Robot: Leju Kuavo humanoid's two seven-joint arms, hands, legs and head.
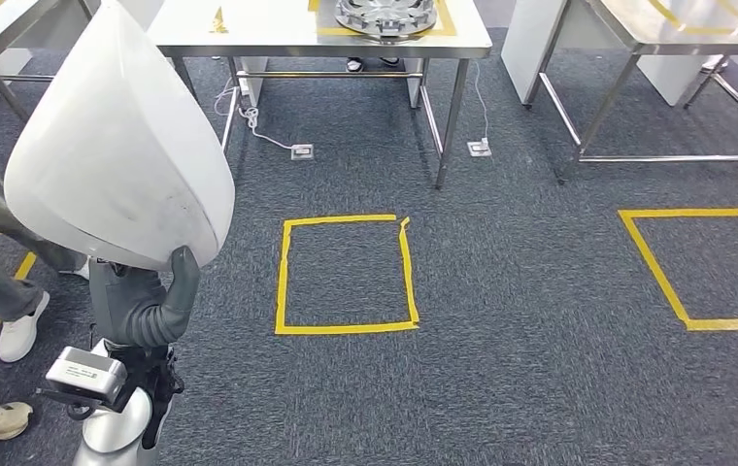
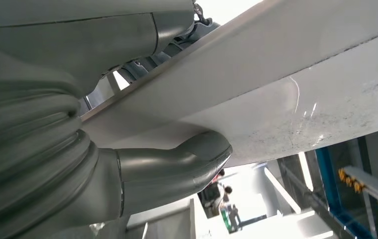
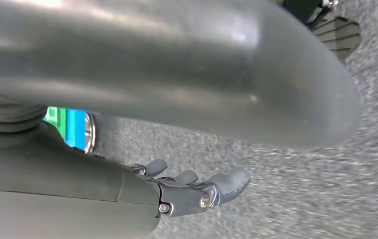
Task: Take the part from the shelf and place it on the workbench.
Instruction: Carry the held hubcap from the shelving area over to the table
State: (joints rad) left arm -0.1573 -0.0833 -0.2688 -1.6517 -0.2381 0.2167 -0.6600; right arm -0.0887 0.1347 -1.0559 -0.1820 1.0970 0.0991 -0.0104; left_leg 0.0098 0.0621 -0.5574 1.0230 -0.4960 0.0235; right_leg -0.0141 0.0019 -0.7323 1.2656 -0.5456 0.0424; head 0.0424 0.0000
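At inspection, a person's legs and pale shoes (image 1: 17,330) stood to the far left of the yellow tape square (image 1: 346,275); next rightward, the left hand (image 1: 166,296) gripped the part (image 1: 117,146), a large white curved shell, from beneath, the thumb (image 2: 187,167) pressed against its lower edge and darker fingers clamped on the opposite face, seemingly so that the shell's bulk rode upright above the wrist and clear of the floor during carriage; the part was thus off the shelf and held up left of the tape square, not yet on any bench; the tape square itself lay on grey carpet, probably a standing mark before the workbench (image 1: 462,44) beyond it, which bore a round metal wheel-like item (image 1: 386,14); a second tape square (image 1: 700,267) lay to the right; the right hand (image 3: 197,191) hung over the carpet, fingers loosely curled with nothing in them, evidently idle since the one hand sufficed.
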